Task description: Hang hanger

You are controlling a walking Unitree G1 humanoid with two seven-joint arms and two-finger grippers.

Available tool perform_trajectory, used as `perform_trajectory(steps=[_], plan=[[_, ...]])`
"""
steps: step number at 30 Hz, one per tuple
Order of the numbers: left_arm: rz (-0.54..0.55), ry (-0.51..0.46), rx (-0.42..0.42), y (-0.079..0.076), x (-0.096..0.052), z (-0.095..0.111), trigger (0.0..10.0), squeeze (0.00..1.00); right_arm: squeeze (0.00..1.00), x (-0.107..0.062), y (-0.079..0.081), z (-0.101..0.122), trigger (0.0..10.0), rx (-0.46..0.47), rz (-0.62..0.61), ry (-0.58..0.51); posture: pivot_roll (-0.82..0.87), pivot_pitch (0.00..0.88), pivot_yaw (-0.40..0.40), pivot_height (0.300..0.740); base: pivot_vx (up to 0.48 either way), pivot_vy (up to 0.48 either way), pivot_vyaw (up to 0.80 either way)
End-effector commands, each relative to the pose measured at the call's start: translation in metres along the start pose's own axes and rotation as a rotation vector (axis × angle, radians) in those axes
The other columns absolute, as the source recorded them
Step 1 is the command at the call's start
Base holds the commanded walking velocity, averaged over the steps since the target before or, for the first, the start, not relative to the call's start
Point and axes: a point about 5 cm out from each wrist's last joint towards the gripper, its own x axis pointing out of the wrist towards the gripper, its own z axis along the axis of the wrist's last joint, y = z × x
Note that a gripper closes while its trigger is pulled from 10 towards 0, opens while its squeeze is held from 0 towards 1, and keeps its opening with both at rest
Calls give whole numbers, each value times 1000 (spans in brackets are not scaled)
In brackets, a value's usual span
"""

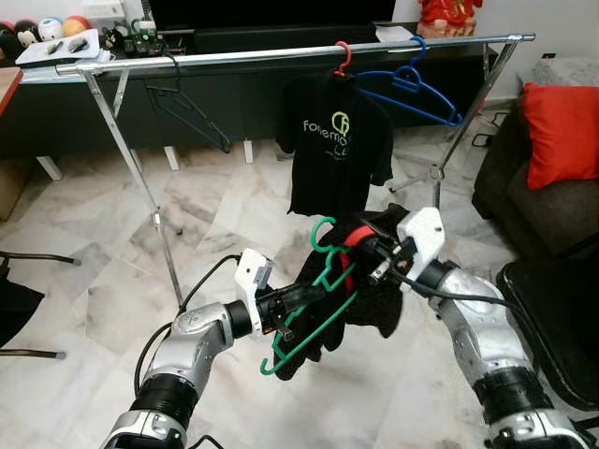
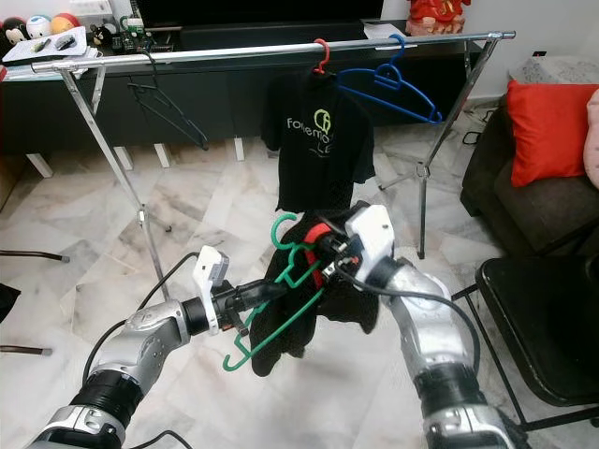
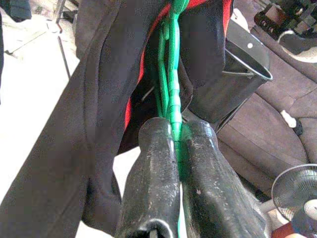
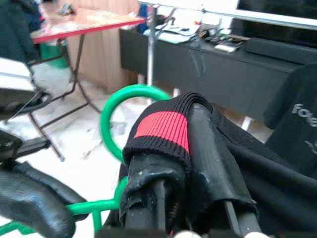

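hanger (image 1: pixel 314 313) held in mid-air below rail (image 1: pixel 281 55), black garment (image 1: pixel 374 299) draped on it | left gripper (image 3: pixel 176 148) clamped on hanger's green bar | right gripper (image 4: pixel 193 148) clamped on garment's collar beside hook

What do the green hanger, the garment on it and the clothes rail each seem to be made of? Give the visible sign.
Green hanger: probably plastic, from its uniform glossy colour and moulded ridges.
Garment: black fabric, limp, with a ribbed knit collar banded red.
Clothes rail: metal, likely chromed, being silver and reflective.
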Motion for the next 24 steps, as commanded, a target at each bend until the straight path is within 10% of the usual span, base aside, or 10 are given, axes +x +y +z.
perform_trajectory(steps=[1,16,20,21,24], plan=[[-20,-19,5,-3,2,3,10000,0,0,5,4,-1,10000,-29,48,29,26,149,-19,740,0,0,0],[-58,-62,9,-8,8,12,10000,0,27,5,23,1,10000,-7,211,-11,20,127,-13,740,0,0,0],[-56,-66,7,-8,9,13,10000,0,184,4,26,3,10000,-14,241,-12,19,133,-13,740,0,0,0],[-55,-66,6,-8,9,13,10000,0,918,4,26,2,10000,-13,237,-10,19,133,-13,740,0,0,0],[-54,-68,4,-9,9,12,10000,0,1000,3,24,2,10000,-14,211,-9,18,143,-14,740,0,0,0]])
